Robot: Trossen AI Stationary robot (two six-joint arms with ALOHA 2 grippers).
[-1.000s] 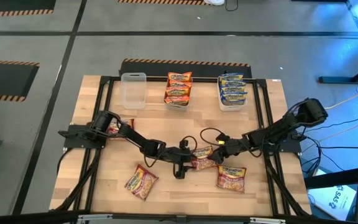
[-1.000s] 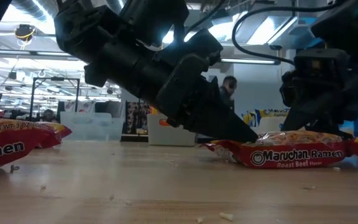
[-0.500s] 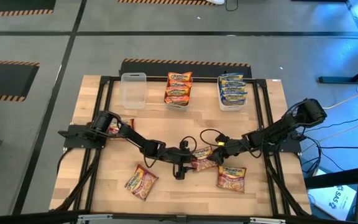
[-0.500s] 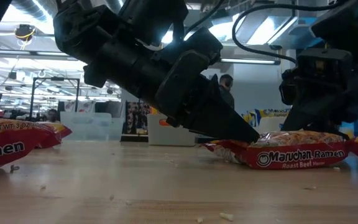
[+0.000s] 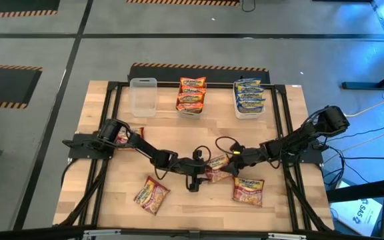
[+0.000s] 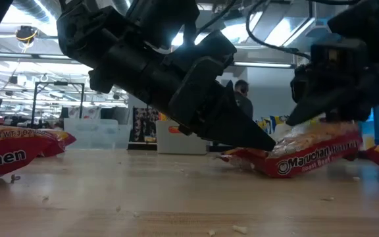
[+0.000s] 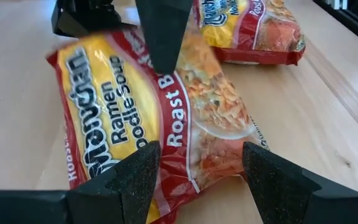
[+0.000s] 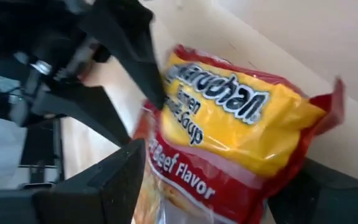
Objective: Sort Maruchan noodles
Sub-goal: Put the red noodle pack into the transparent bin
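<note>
Two dark arms meet low over the pale wooden counter point(image 5: 112, 200), an open workroom with ceiling lights behind. The right pincer point(image 6: 308, 128) grips one end of a red-and-yellow crinkly roast-beef ramen packet point(image 6: 311, 155), tilting it up mid-counter. The left pincer point(image 7: 201, 168), fingers spread wide, straddles its other end.

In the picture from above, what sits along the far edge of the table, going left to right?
Empty clear tub → tub of orange noodle packets → tub of blue-and-yellow noodle packets.
</note>
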